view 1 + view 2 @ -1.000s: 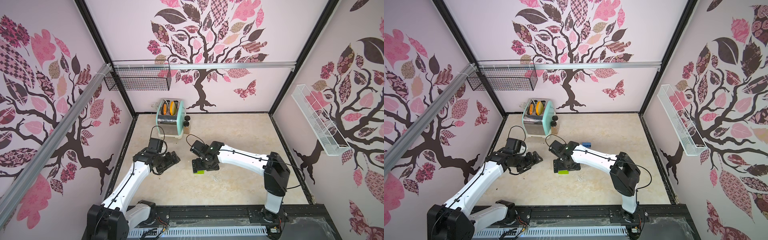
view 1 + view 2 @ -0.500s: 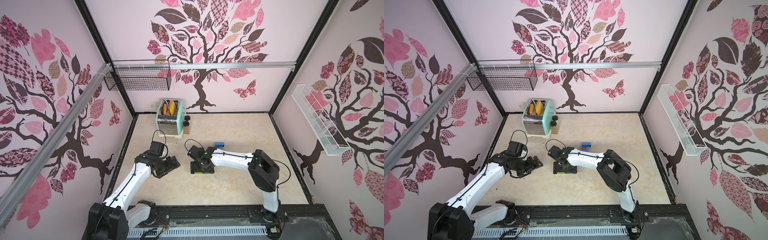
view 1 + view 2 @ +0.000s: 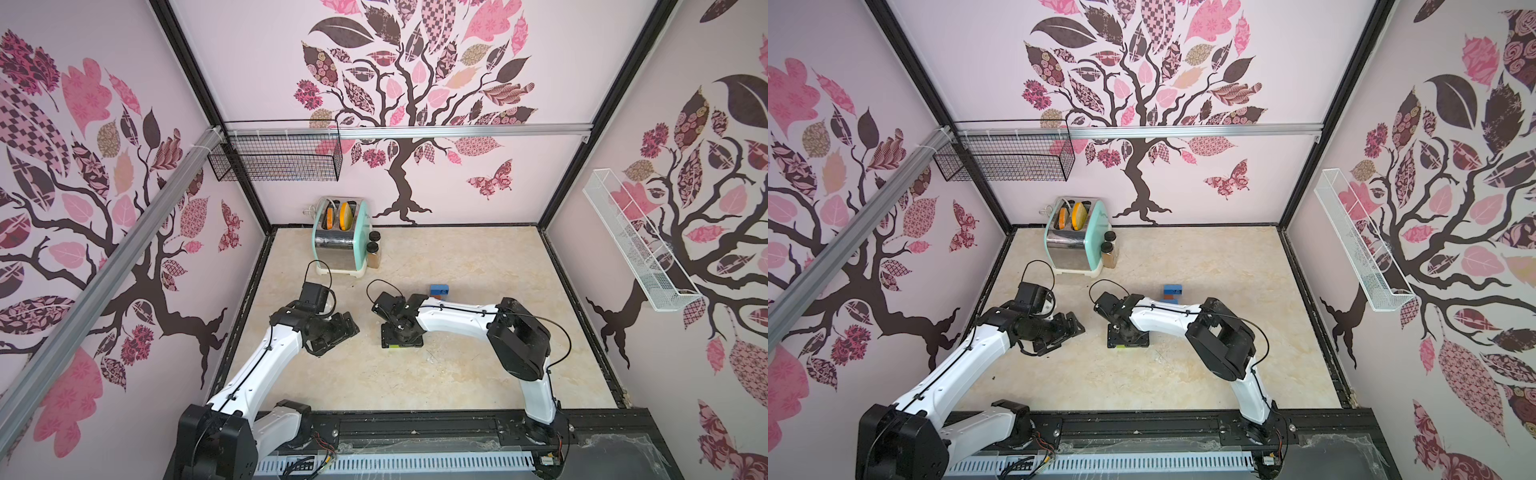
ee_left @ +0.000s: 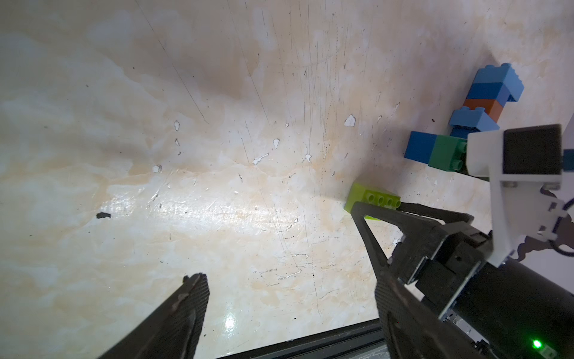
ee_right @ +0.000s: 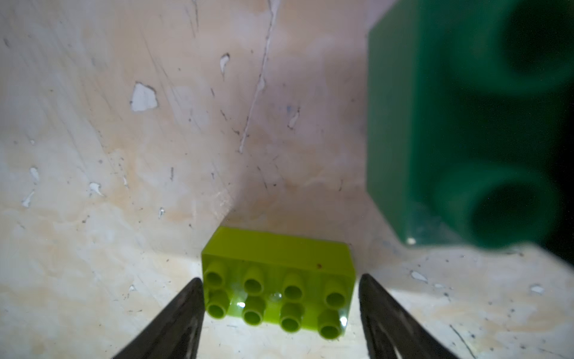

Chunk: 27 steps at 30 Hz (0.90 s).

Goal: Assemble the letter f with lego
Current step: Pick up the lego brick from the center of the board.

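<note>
A lime lego brick (image 5: 276,279) lies studs toward the camera on the table, and my right gripper (image 5: 279,279) straddles it. Its fingers (image 5: 186,310) stand just off the brick's two short ends, open. In both top views this gripper (image 3: 402,334) points down and covers the brick. The left wrist view shows the lime brick (image 4: 372,199) with a joined blue (image 4: 419,150) and dark green brick (image 4: 445,154) beyond it, then a stack of light blue, blue and orange-brown bricks (image 4: 490,93). My left gripper (image 4: 287,283) hangs open over bare table, holding nothing.
A mint-and-chrome toaster (image 3: 340,241) with two dark-capped spice jars (image 3: 373,249) stands at the back left. The brick stack (image 3: 439,289) sits behind the right forearm. A black wire basket (image 3: 274,162) and a white rack (image 3: 631,245) hang on the walls.
My right arm has folded in and brought its gripper down over the lime brick, and its jaws have narrowed around it. The left gripper has barely shifted.
</note>
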Available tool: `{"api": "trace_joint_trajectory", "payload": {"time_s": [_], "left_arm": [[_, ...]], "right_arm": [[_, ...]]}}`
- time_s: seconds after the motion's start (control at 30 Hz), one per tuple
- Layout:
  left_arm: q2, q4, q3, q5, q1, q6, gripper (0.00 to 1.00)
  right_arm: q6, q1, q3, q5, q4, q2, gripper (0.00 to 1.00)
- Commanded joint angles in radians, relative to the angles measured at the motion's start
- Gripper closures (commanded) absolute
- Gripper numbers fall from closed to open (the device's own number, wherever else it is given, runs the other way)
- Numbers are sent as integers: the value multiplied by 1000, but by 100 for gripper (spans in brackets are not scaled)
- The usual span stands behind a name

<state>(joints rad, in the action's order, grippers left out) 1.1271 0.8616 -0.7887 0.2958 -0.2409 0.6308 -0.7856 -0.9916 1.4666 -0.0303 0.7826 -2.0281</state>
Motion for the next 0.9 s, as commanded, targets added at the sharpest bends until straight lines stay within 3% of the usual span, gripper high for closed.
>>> {"api": "trace_joint_trajectory", "payload": {"time_s": [0.0,0.4,0.87], "left_arm": [[3,-10,5,-9,-2,-9,12],[-1,-10,8,-7,-2,-9,13],[-10,-16,14,-14,-2,-3,13]], "right_arm": [[-6,-4,26,-11,3,-3,23],[-6,-27,17,-32,14,0,33],[-20,-61,9,-59,62,59,33]]}}
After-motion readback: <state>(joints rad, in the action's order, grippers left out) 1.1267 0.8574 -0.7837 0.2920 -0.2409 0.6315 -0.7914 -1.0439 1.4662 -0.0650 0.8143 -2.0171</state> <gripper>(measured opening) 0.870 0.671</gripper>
